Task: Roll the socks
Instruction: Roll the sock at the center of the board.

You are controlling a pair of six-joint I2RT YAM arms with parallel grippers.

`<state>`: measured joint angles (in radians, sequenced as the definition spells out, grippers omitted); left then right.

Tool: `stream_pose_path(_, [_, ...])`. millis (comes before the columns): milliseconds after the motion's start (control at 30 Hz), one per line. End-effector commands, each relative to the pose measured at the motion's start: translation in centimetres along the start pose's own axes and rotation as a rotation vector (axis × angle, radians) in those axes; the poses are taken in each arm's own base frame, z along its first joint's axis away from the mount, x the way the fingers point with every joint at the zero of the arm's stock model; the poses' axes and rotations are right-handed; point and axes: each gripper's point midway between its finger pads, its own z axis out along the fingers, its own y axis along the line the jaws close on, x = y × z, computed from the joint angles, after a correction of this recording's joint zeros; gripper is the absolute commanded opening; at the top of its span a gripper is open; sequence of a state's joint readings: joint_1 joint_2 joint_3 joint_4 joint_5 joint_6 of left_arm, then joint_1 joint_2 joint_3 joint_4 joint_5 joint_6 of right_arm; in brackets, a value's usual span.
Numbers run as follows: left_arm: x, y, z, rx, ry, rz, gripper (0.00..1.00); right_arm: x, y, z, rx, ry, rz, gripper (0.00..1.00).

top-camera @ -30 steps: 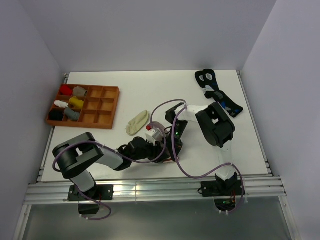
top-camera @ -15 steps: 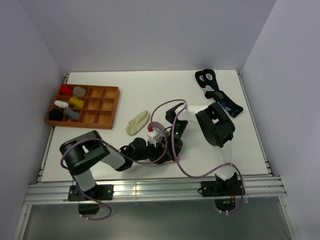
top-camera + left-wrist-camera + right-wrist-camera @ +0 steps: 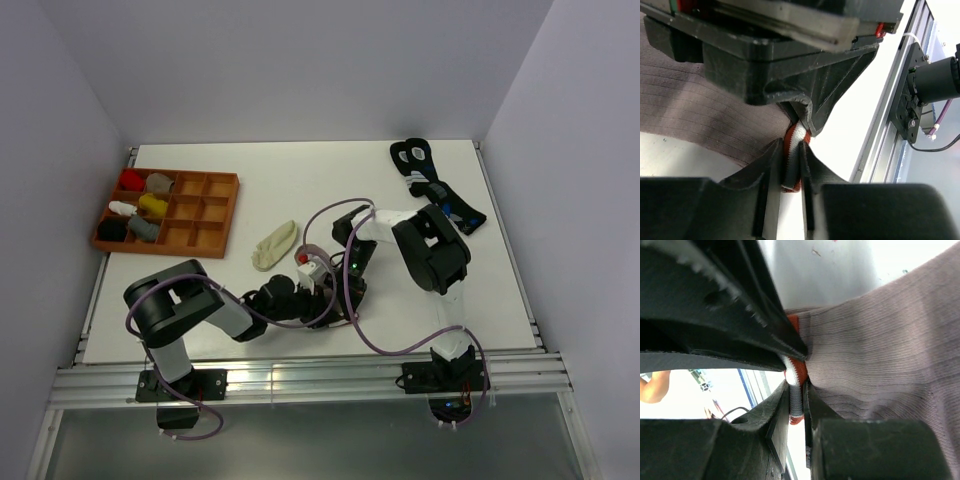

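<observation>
Seen from above, the taupe sock (image 3: 302,258) lies near the middle of the table (image 3: 300,180), partly hidden under the two grippers, with its taupe far end and a bit of its red end showing. The left gripper (image 3: 322,288) and the right gripper (image 3: 345,268) meet over it, close against each other. The cream sock (image 3: 275,244) lies loose just left of them, apart from both. The left arm lies low, stretched rightward from its base along the near edge. The right arm rises from its base, bends at the elbow and reaches down to the left. At the far left stands a wooden tray (image 3: 205,212), with six small sock bundles (image 3: 150,205) in its two left columns, one to a compartment. Black socks (image 3: 432,185) lie at the far right. In the left wrist view, the left gripper (image 3: 791,156) is drawn narrow, pinching the red-and-white striped cuff (image 3: 792,145). The taupe fabric spreads off to the left, and the right gripper's black body sits right above the cuff. In the right wrist view, the right gripper (image 3: 795,390) is likewise narrow on the same cuff, with the sock fanning out to the right and the left gripper's finger at the cuff from above.
</observation>
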<state>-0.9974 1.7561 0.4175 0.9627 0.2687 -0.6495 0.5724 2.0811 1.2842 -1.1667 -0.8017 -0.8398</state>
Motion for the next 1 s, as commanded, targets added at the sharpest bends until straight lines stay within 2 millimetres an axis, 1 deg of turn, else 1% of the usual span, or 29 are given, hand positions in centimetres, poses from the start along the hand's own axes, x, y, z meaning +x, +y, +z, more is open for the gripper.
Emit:
stream_pose_path(0, [1.0, -0.5, 0.4, 0.018, 0.053, -0.019, 0.2, -0.4, -0.7, -0.2, 0.024, -0.019, 0.0, 0.04])
stream_pose_path(33, [1.3, -0.4, 0.4, 0.007, 0.067, -0.03, 0.14, -0.4, -0.9, -0.2, 0.032, -0.02, -0.003, 0.06])
stream_pose_path(67, [1.5, -0.2, 0.4, -0.006, 0.078, -0.04, 0.1, -0.4, -0.9, -0.2, 0.038, -0.022, 0.001, 0.07])
stream_pose_path(100, [1.6, -0.1, 0.5, -0.013, 0.081, -0.054, 0.03, -0.5, -1.0, -0.2, 0.045, -0.026, -0.003, 0.09])
stream_pose_path(133, [2.0, 0.1, 0.4, -0.031, 0.095, -0.066, 0.0, -0.5, -1.0, -0.2, 0.05, -0.026, -0.004, 0.15])
stream_pose_path(233, [2.6, 1.0, 0.5, -0.085, 0.122, -0.105, 0.0, -0.6, -1.2, -0.5, 0.077, -0.038, -0.013, 0.27])
stream_pose_path(267, [3.2, 1.6, 0.4, -0.114, 0.148, -0.122, 0.0, -0.7, -1.0, -0.7, 0.088, -0.045, -0.016, 0.37])
stream_pose_path(333, [3.8, 1.7, 0.5, -0.119, 0.165, -0.155, 0.0, -0.7, -0.9, -1.1, 0.108, -0.051, -0.031, 0.45])
stream_pose_path(367, [4.0, 1.7, 0.4, -0.12, 0.17, -0.167, 0.0, -1.0, -0.5, -1.6, 0.127, -0.064, -0.047, 0.47])
stream_pose_path(433, [4.4, 1.8, 0.2, -0.129, 0.177, -0.2, 0.0, -0.9, -0.4, -2.1, 0.16, -0.079, -0.06, 0.5])
stream_pose_path(467, [4.6, 2.0, 0.1, -0.138, 0.181, -0.209, 0.0, -1.1, -0.1, -2.8, 0.182, -0.098, -0.073, 0.51])
stream_pose_path(567, [5.5, 2.5, -0.1, -0.159, 0.206, -0.239, 0.0, -1.0, 0.4, -3.8, 0.215, -0.129, -0.085, 0.52])
stream_pose_path(667, [6.1, 2.5, -0.3, -0.139, 0.217, -0.27, 0.0, -1.0, 0.0, -4.9, 0.273, -0.179, -0.057, 0.54])
stream_pose_path(700, [6.4, 2.8, -0.5, -0.148, 0.221, -0.286, 0.0, -1.3, -0.6, -5.5, 0.302, -0.206, -0.052, 0.54])
stream_pose_path(733, [6.5, 2.8, -0.5, -0.146, 0.22, -0.291, 0.0, -1.3, -0.8, -5.8, 0.318, -0.218, -0.043, 0.55])
stream_pose_path(833, [6.9, 3.0, -0.6, -0.148, 0.226, -0.313, 0.0, -1.7, -1.8, -7.0, 0.384, -0.262, 0.005, 0.55])
stream_pose_path(900, [7.2, 3.0, -0.7, -0.148, 0.243, -0.342, 0.0, -1.8, -2.4, -7.9, 0.435, -0.279, -0.004, 0.55])
stream_pose_path(933, [7.3, 3.0, -0.7, -0.146, 0.252, -0.355, 0.0, -1.5, -2.5, -7.9, 0.448, -0.278, -0.016, 0.54])
stream_pose_path(967, [7.6, 2.9, -0.8, -0.149, 0.274, -0.387, 0.0, -1.3, -2.3, -8.5, 0.482, -0.286, -0.035, 0.54])
